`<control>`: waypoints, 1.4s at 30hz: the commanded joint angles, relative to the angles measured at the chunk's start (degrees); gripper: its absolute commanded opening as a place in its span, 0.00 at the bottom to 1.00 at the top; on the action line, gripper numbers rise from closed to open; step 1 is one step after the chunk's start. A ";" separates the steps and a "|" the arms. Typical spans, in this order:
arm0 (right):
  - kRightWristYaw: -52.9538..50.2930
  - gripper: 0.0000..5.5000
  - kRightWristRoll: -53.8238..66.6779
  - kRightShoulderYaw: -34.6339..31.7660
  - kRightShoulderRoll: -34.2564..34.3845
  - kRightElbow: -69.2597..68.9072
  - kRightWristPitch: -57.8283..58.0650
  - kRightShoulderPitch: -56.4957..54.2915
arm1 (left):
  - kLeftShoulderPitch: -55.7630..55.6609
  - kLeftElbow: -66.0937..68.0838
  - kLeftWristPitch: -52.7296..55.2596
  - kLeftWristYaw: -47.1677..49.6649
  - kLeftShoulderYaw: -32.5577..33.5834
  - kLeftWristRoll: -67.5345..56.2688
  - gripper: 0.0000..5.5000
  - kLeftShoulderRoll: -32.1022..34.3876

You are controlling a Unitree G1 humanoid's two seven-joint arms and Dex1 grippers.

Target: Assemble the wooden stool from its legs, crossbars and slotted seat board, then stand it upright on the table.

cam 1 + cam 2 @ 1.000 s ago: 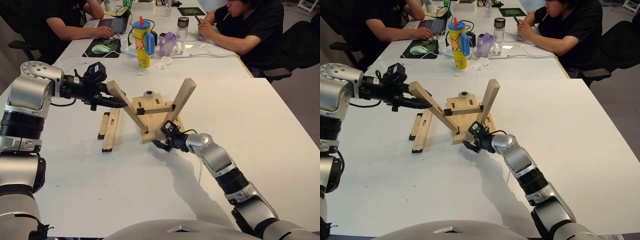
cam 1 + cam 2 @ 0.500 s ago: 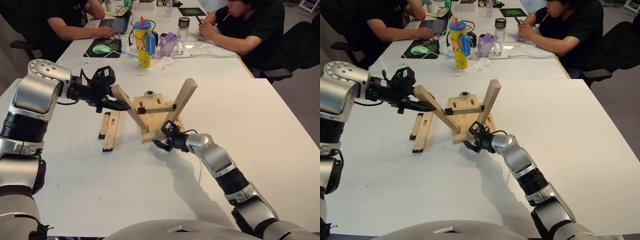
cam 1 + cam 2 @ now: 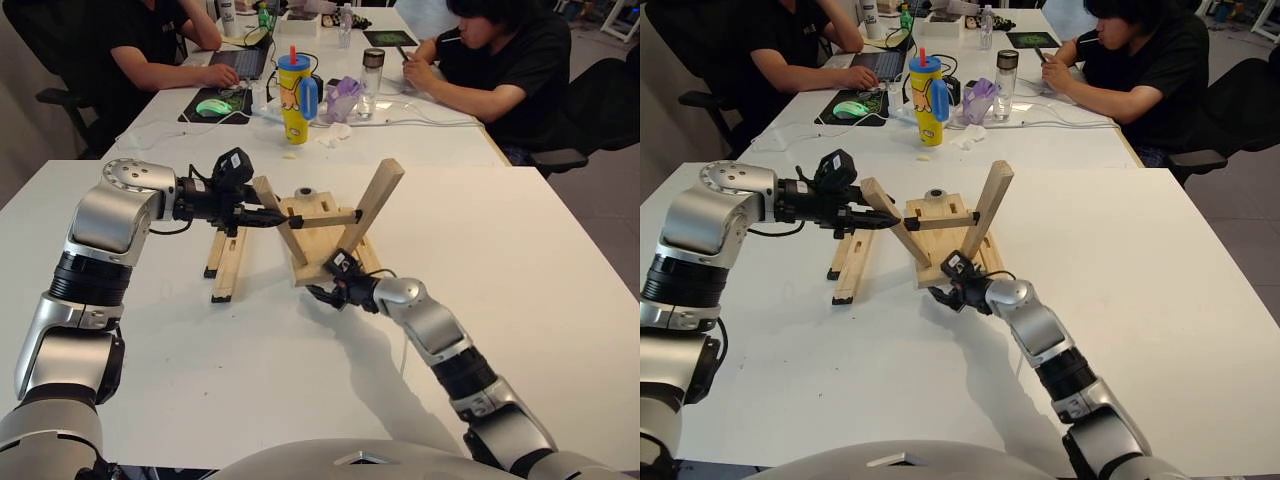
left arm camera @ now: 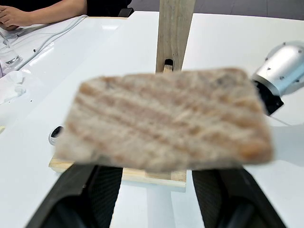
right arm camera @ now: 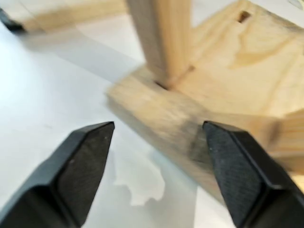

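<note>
The slotted seat board (image 3: 330, 250) lies flat on the white table (image 3: 500, 250). Two legs stand in it, splayed apart, with a crossbar (image 3: 327, 218) set in the right one but not yet joined to the left. My left gripper (image 3: 268, 218) is shut on the upper end of the left leg (image 3: 283, 225); that leg's end face (image 4: 166, 118) sits between the fingers (image 4: 90, 190). The right leg (image 3: 372, 205) leans the other way. My right gripper (image 3: 328, 291) is open at the board's near corner, its fingers (image 5: 80, 161) spread before the board's edge (image 5: 156, 114).
Two loose wooden pieces (image 3: 225, 255) lie side by side left of the seat board. A small round object (image 3: 303, 190) sits just behind the board. A yellow cup (image 3: 295, 90), a bottle (image 3: 372, 70) and desk clutter stand at the far side, where people sit.
The camera has shifted slightly. My left gripper has carried the left leg's top end toward the seat board's middle, so that leg stands steeper. The right gripper has stayed at the board's corner.
</note>
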 commanded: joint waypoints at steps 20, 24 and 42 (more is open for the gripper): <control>-18.57 0.00 -12.94 3.04 7.20 9.55 5.78 -2.41 | 2.08 3.73 0.34 1.00 -4.36 1.11 0.37 -2.64; -18.18 0.00 -10.51 0.05 9.06 6.54 -0.68 -3.98 | 2.48 4.57 -0.56 1.99 -3.76 1.11 0.37 -3.24; -15.91 0.00 -5.67 -7.18 5.85 2.89 -16.86 5.12 | -1.37 10.36 -9.92 -2.14 -0.37 0.30 0.37 -3.34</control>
